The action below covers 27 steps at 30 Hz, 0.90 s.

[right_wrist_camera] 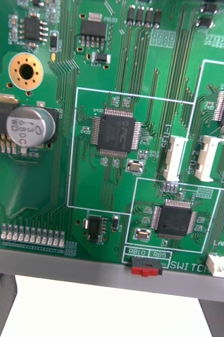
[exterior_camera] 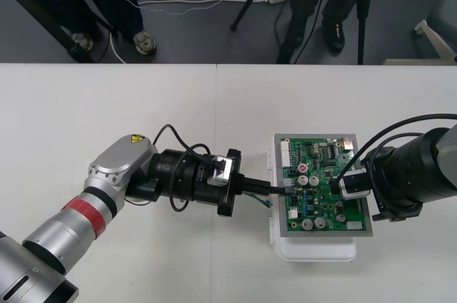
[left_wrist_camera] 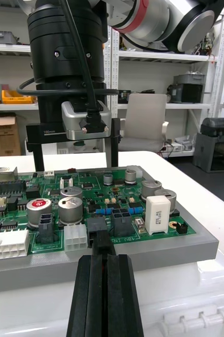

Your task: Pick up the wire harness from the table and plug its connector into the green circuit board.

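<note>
The left arm comes onto the table (exterior_camera: 143,117) from 8 o'clock and lies low and almost level, its silver links and red ring in one line and its wrist stretched straight toward 3 o'clock. The left gripper (exterior_camera: 280,189) is clenched, its two black fingers (left_wrist_camera: 104,295) pressed side by side. It grasps the wire harness (exterior_camera: 263,203) by the small black plug (left_wrist_camera: 98,231). The plug sticks out beyond the fingertips at the 9 o'clock edge of the green board (exterior_camera: 318,154), between a white connector (left_wrist_camera: 75,238) and a black one (left_wrist_camera: 121,221). It meets the board there, but whether it is pushed home cannot be told. A short run of green wire shows just beside the fingers on their 6 o'clock side, off the board's edge and over the table.

The board rests on a white base (exterior_camera: 314,249) at 3 o'clock from the table's middle.

The right arm comes in from 3 o'clock, and its wrist is turned to point straight down over the 3 o'clock half of the board. The right gripper (left_wrist_camera: 76,167) is released: its fingers (left_wrist_camera: 113,147) stand upright and far apart with nothing between them, tips down near the board, on the side away from the plug. Whether the tips touch the board cannot be told
</note>
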### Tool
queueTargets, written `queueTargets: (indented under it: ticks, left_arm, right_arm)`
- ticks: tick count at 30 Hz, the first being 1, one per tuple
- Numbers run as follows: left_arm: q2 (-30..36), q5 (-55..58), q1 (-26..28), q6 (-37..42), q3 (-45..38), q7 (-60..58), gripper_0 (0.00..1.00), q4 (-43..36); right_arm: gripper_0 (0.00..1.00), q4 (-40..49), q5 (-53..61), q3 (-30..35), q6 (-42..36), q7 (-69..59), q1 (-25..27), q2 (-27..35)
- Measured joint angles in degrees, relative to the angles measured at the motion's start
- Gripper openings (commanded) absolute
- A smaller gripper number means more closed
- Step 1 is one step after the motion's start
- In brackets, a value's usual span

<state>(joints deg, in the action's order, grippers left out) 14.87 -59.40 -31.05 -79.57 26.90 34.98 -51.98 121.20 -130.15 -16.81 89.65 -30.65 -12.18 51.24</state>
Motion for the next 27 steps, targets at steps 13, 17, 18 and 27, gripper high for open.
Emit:
queueTargets:
  ticks: [13,17,18,27]
  left_arm:
    - [0.0,0.1,0.0,0.2,0.0,0.0,0.00,0.0]
    - [-0.1,0.1,0.0,0.2,0.0,0.0,0.00,0.0]
    - [-0.1,0.1,0.0,0.2,0.0,0.0,0.00,0.0]
    - [-0.1,0.3,0.0,0.2,0.0,0.0,0.00,0.1]
  right_arm:
    - [1.00,0.0,0.0,0.0,0.0,0.0,0.0,0.0]
    - [1.00,0.0,0.0,0.0,0.0,0.0,0.0,0.0]
    - [1.00,0.0,0.0,0.0,0.0,0.0,0.0,0.0]
    - [1.00,0.0,0.0,0.0,0.0,0.0,0.0,0.0]
